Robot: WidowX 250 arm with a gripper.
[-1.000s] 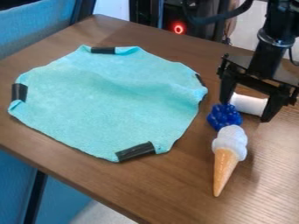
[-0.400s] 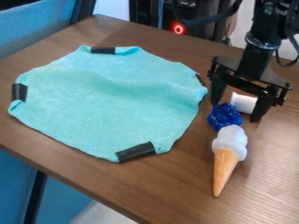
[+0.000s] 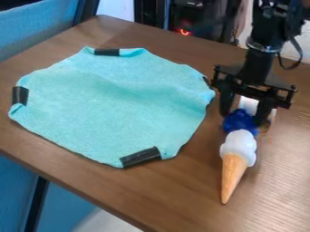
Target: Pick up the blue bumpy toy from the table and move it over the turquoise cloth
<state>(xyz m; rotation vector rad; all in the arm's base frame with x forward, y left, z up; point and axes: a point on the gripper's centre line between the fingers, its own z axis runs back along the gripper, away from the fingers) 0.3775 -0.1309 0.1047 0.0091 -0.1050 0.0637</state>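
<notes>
jaws (image 3: pixel 243 120) at blue cluster (image 3: pixel 239 121), cone tip (image 3: pixel 226 195) nearward

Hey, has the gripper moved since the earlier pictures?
Yes. Against the cloth, which lies where it did, the gripper has shifted left in the view, nearer the cloth's right side.
</notes>
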